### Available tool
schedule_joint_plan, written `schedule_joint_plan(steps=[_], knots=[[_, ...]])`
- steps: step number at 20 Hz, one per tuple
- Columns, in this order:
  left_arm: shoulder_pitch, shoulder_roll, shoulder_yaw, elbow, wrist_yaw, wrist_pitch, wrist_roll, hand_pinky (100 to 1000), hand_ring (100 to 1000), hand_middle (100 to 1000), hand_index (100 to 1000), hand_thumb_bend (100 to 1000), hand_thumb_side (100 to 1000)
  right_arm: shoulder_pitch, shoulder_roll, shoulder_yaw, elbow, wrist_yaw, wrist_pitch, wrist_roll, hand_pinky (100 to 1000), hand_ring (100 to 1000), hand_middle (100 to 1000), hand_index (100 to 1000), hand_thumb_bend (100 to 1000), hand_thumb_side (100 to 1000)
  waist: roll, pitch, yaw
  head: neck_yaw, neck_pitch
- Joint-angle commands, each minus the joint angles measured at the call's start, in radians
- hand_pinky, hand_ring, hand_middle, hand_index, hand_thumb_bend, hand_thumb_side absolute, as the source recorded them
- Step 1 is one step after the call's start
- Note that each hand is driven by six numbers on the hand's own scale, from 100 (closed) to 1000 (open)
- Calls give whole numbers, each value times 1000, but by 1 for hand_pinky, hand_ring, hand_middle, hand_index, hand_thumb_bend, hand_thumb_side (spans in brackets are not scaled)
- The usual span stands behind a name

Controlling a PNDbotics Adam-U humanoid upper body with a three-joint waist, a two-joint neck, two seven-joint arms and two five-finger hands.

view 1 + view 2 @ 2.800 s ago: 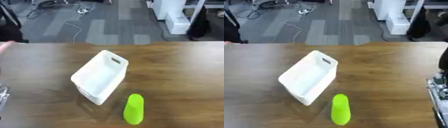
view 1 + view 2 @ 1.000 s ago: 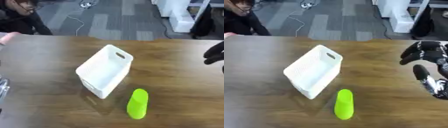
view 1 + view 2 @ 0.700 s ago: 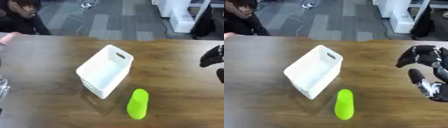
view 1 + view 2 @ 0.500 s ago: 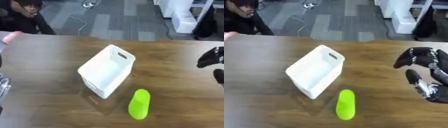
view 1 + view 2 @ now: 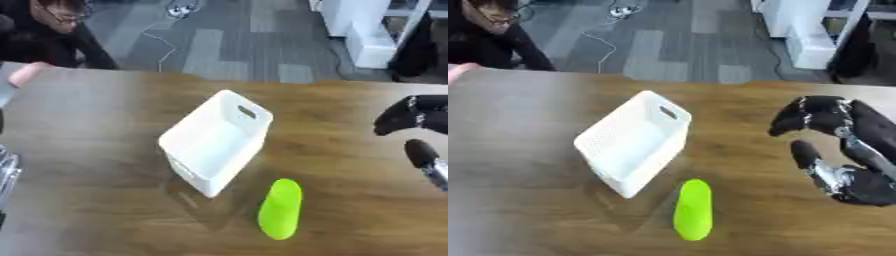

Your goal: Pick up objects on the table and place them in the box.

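A white plastic box (image 5: 636,145) with a handle slot stands askew in the middle of the wooden table (image 5: 87,115), its opening upward. A bright green cup stands upside down on the table just in front of the box's near right corner. My right hand (image 5: 846,120) hovers at the right, well away from the green object, open, with its fingers bent downward and the thumb apart, holding nothing. A silver part of my left hand (image 5: 5,167) shows at the left edge, well away from the box.
Bare wood stretches to the left of the box and along the front. Beyond the table's far edge lie grey floor, cables and a white cabinet (image 5: 802,35).
My right hand has come further in from the right edge toward the green object. The box and the green object have kept their places; the camera has shifted a little.
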Motion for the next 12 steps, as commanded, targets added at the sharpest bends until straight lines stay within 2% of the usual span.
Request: schedule_joint_plan(steps=[1, 12], knots=[[-14, 26, 3, -12, 8, -50, 43, 608, 624, 720, 732, 723, 1000, -28, -7, 10, -13, -8, 19, 42, 505, 658, 658, 732, 100, 1000, 2, -10, 2, -4, -4], [-18, 25, 2, -12, 15, -50, 39, 609, 624, 720, 731, 723, 1000, -65, 31, 45, -13, -17, 65, 155, 585, 700, 697, 752, 100, 1000, 2, -12, 7, -5, -2]])
